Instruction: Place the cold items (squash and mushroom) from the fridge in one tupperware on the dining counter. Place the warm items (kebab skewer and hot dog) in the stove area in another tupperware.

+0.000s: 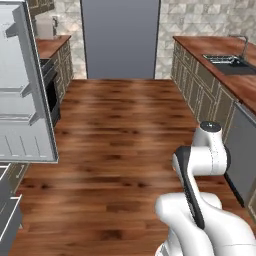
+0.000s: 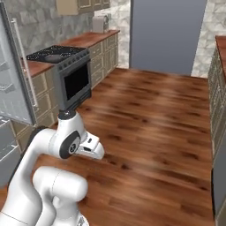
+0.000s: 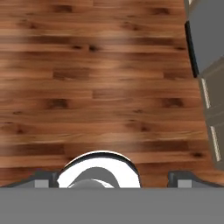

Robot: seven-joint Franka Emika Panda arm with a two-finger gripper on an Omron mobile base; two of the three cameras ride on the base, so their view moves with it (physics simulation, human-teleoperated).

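My claw (image 3: 112,180) hangs wide open and empty over bare floor (image 3: 100,87), the open fridge door (image 1: 25,85) off to my left.

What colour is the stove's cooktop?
Black, over a dark grey oven front; the stove shows best in the right base view.

Open fridge door (image 1: 27,85) at left; stove (image 2: 66,70) beyond it along left counter; sink (image 1: 227,62) in right counter (image 1: 235,82); floor (image 1: 125,130) between.
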